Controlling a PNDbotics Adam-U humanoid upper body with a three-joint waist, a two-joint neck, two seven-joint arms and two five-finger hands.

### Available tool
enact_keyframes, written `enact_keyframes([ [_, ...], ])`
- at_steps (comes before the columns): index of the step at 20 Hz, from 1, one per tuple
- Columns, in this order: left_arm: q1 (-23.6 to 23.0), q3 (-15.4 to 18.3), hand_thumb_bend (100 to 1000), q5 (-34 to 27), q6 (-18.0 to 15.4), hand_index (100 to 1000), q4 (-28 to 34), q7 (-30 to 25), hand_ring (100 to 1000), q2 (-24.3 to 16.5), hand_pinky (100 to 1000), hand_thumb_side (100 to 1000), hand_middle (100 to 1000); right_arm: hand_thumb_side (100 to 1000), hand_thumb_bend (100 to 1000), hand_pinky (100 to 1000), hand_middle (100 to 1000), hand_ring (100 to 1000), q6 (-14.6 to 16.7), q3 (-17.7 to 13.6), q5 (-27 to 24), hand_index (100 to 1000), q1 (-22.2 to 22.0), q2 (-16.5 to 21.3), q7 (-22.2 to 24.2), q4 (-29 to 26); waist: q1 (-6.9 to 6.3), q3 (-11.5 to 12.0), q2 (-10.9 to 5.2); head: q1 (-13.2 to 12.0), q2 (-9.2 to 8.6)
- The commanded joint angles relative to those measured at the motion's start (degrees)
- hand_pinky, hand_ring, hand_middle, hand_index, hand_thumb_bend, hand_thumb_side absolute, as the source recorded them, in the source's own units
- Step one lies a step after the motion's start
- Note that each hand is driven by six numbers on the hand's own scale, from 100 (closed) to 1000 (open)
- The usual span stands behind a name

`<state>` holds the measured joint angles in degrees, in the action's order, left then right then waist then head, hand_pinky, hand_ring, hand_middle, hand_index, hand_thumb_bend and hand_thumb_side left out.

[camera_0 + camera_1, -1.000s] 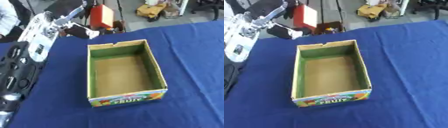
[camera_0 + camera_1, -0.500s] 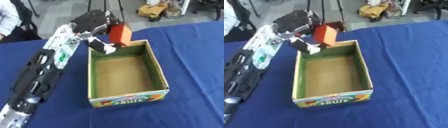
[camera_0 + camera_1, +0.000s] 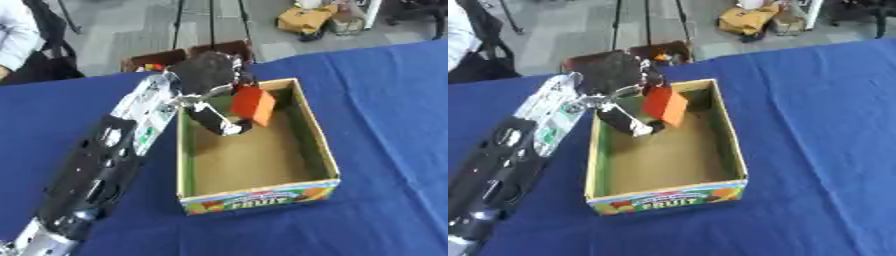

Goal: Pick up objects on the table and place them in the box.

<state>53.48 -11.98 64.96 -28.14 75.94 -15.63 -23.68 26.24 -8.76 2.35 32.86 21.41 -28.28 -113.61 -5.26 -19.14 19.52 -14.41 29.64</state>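
The left hand reaches in from the left, over the far end of the box; its fingers and thumb are curled round an orange block, which hangs tilted just below and right of the palm, inside the box's far end, above the brown floor; the box sits on the blue table, its "FRUIT" label facing near.
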Motion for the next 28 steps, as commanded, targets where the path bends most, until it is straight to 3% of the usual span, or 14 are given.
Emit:
enact_keyframes([
  [1, 0.63, -0.39, 100, 1.49, -1.28, 520, -0.63, -0.28, 342, 0.17, 100, 412, 373, 538, 100, 778, 766, 751, 0.04, -0.18, -0.27, 777, 1.00, 0.71, 0.07, -0.98, -0.79, -0.05, 0.04, 0.19, -0.65],
  [8, 0.23, -1.20, 100, 2.78, -3.06, 533, -2.20, -2.18, 360, 1.07, 100, 395, 398, 538, 100, 778, 766, 751, -0.01, -0.26, -0.28, 777, 0.89, 0.61, 0.00, -0.98, -0.86, -0.19, 0.10, 0.24, -0.85],
  [14, -0.24, -1.34, 100, 3.42, -4.08, 717, -2.62, -4.84, 485, 1.23, 270, 370, 530, 536, 100, 779, 766, 751, -0.10, -0.34, -0.33, 777, 0.75, 0.48, -0.21, -0.98, -0.90, -0.06, 0.06, 0.31, -0.89],
  [17, -0.40, -1.43, 100, 3.57, -5.11, 836, -3.02, -7.30, 584, 1.34, 409, 392, 660, 536, 100, 779, 764, 751, -0.12, -0.34, -0.34, 777, 0.73, 0.46, -0.31, -0.98, -0.87, -0.03, 0.06, 0.37, -0.93],
  [19, -0.49, -1.61, 100, 4.09, -6.70, 955, -3.47, -10.28, 743, 1.41, 535, 474, 838, 536, 100, 779, 764, 751, -0.10, -0.33, -0.34, 777, 0.73, 0.45, -0.35, -0.98, -0.86, -0.11, 0.06, 0.36, -0.99],
  [21, -0.59, -1.46, 271, 4.68, -8.52, 1000, -3.72, -13.40, 863, 1.47, 697, 565, 936, 536, 100, 778, 764, 751, -0.10, -0.38, -0.34, 776, 0.69, 0.44, -0.44, -0.98, -0.83, -0.13, 0.05, 0.42, -1.06],
  [23, -0.68, -1.14, 353, 5.20, -10.00, 1000, -3.83, -15.83, 923, 1.45, 784, 641, 985, 536, 100, 778, 764, 751, -0.10, -0.38, -0.31, 776, 0.63, 0.45, -0.45, -0.98, -0.79, -0.09, 0.03, 0.48, -1.08],
  [25, -0.76, -0.64, 490, 5.43, -10.62, 1000, -3.55, -16.86, 971, 1.45, 841, 759, 1000, 537, 100, 779, 763, 751, -0.13, -0.39, -0.31, 776, 0.56, 0.44, -0.47, -0.98, -0.78, 0.01, 0.01, 0.55, -1.15],
  [28, -0.72, 0.19, 585, 5.76, -9.72, 1000, -2.16, -15.11, 998, 1.33, 872, 847, 1000, 537, 100, 779, 763, 751, -0.20, -0.36, -0.32, 776, 0.45, 0.40, -0.41, -0.98, -0.78, 0.15, -0.03, 0.69, -1.09],
])
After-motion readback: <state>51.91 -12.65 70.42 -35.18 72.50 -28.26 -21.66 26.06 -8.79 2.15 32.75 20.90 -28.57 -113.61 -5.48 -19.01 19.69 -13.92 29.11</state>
